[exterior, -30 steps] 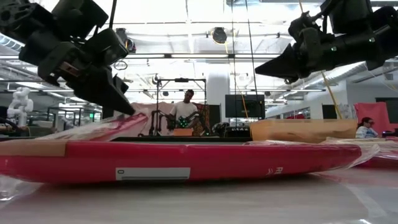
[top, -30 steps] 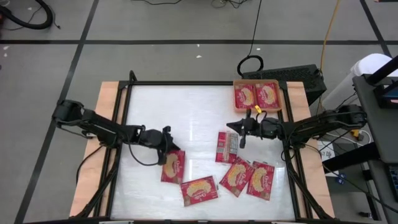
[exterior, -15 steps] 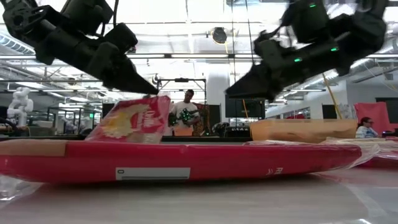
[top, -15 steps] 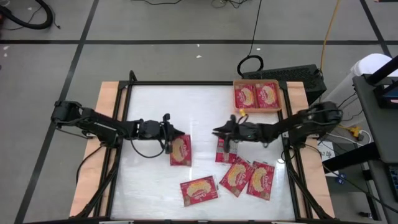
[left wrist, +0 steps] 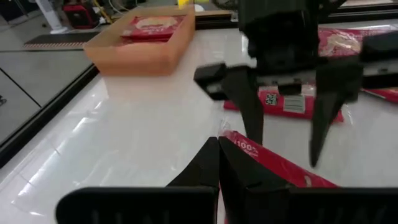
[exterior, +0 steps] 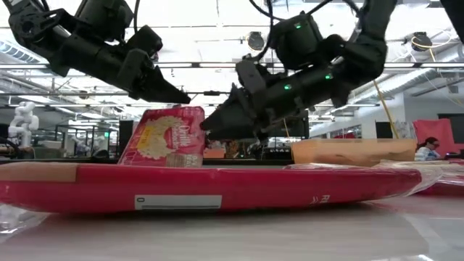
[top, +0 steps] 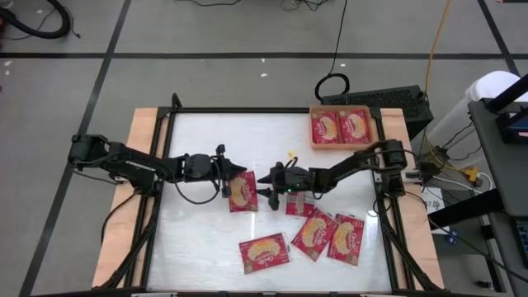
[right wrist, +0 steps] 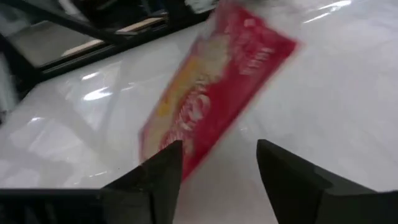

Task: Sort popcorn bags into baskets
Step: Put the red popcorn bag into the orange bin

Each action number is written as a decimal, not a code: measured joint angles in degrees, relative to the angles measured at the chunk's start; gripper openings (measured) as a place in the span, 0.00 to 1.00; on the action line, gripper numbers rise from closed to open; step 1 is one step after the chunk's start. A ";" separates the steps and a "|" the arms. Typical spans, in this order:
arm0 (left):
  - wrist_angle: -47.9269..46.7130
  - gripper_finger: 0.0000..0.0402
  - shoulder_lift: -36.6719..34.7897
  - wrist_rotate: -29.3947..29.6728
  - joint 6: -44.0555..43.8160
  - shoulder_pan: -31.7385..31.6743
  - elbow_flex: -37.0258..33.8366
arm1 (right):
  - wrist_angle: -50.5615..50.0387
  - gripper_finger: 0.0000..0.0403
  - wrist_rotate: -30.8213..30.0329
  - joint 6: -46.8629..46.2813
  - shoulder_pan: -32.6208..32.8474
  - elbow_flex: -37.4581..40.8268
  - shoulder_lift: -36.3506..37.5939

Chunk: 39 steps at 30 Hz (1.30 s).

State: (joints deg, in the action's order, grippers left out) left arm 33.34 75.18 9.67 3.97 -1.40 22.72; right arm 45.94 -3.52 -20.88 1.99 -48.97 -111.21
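My left gripper (top: 226, 176) is shut on a red popcorn bag (top: 242, 192) near the table's middle. The bag stands up on edge with its popcorn picture (exterior: 161, 136) toward the near side. My right gripper (top: 266, 183) is open and level. It faces the bag's right edge from close by, with the bag (right wrist: 211, 93) just ahead of its fingers, touching nothing. The orange basket (top: 313, 132) at the far right holds two bags. Several more bags (top: 312, 233) lie flat near the front right. My left gripper pinches the bag's upper edge (left wrist: 249, 149) between its two shut fingers, coming from the table's left and slanting slightly down. The bag hangs tilted below the fingertips (exterior: 181, 98). In the low view its lower end is hidden behind a nearer bag.
One bag (top: 301, 204) lies grey side up under my right arm. Another bag (top: 264, 252) lies near the front edge, and the low view looks over it (exterior: 217, 187). The table's left third is bare white surface (top: 190, 140). People show far off in the room.
My left gripper has raised the bag off the table and carried it toward the middle and the far side. The bag has tipped from lying flat to standing on edge. My right gripper has swept toward the table's left, sunk toward the bag, rolled, and opened.
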 joint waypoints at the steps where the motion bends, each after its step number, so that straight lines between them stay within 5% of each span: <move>1: 0.04 0.00 0.00 0.00 0.00 0.03 -0.02 | 0.65 0.50 1.71 0.02 -0.15 -1.01 -0.90; 6: 0.53 0.00 0.00 -0.04 0.28 0.09 0.00 | 2.24 0.42 6.72 -0.50 -0.47 -4.50 -3.73; 14: 5.23 0.04 0.00 -0.66 0.39 0.44 0.00 | 1.21 0.03 6.75 2.44 -2.22 -5.01 -3.70; 26: 6.80 0.33 -7.52 -0.37 -2.17 -0.56 0.22 | -26.30 0.01 12.73 12.94 -6.59 -6.46 10.87; 33: 4.00 0.57 -7.58 -7.96 -9.10 -3.25 1.49 | -33.49 0.03 12.75 19.89 -6.68 -11.28 13.41; 39: -9.19 0.57 -7.57 -7.99 -6.20 -2.99 6.30 | -35.18 0.03 9.56 26.46 -6.66 -13.55 13.41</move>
State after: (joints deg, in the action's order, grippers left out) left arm 24.16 67.60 1.69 -2.23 -4.38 29.02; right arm 10.76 6.05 5.58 -4.67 -62.52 -97.80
